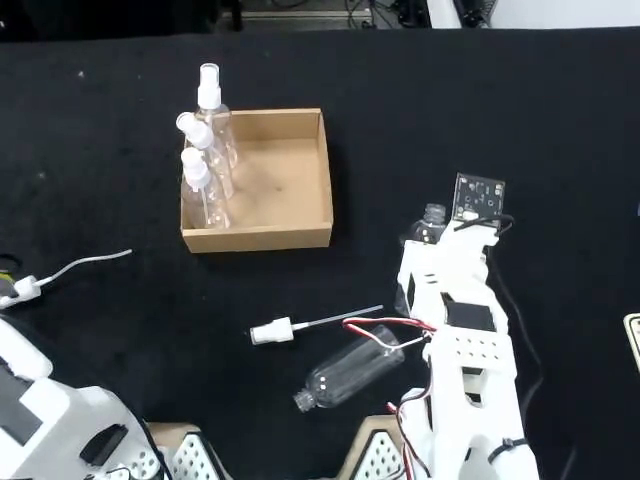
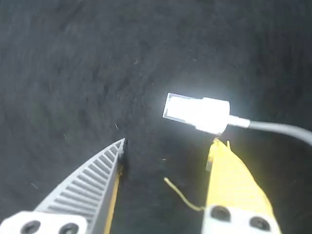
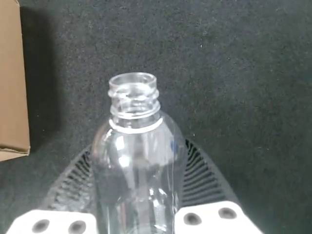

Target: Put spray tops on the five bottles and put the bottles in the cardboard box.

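clamping an uncapped bottle (image 3: 134, 161) upright, the right pincer (image 3: 139, 148) stands right of the middle of the bench (image 1: 520, 120). the left pincer (image 2: 168, 144) gapes wide, holding nothing, just short of a spray top (image 2: 195, 113) lying at the bench's left edge. toward the near edge lie a second spray top (image 1: 275, 331) and a bare bottle (image 1: 350, 375) on its side. the cardboard box (image 1: 300, 237) toward the far edge holds three capped bottles (image 1: 210, 195) along its left wall.

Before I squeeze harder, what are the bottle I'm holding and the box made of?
Held bottle: clear, glossy plastic, probably thin; see-through with bright glints. Cardboard box: matte brown card, by its flat, dull, tan walls; corrugated or not, cannot tell.
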You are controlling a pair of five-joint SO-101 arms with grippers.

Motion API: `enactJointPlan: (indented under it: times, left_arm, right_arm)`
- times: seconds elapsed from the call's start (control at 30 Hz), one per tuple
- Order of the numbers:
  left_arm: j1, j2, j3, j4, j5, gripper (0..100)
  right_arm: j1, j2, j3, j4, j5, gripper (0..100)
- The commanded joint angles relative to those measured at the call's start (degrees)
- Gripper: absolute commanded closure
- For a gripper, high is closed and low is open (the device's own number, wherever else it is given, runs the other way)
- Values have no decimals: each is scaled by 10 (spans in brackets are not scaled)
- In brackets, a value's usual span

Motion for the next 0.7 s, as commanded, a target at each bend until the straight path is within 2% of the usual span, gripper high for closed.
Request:
enactJointPlan:
  times: [0.0, 0.13, 0.23, 0.33, 0.47, 0.6, 0.67]
  left_arm:
    - [6, -5, -32, 12, 227, 755]
    - [5, -6, -25, 20, 403, 755]
    - [16, -5, -24, 19, 479, 755]
    - [58, -5, -18, 20, 498, 755]
    - [111, -5, 8, 20, 484, 752]
    - [112, -5, 18, 18, 569, 749]
    - [111, -5, 17, 18, 588, 748]
  right_arm:
    - [7, -25, -3, -13, 0, 988]
    - [7, -25, -3, -14, 0, 988]
    - [7, -25, -3, -14, 0, 988]
    - [7, -25, -2, -14, 0, 988]
    - [7, -25, -2, -14, 0, 988]
    - [7, -25, -2, -14, 0, 988]
    - [7, -25, -2, -14, 0, 988]
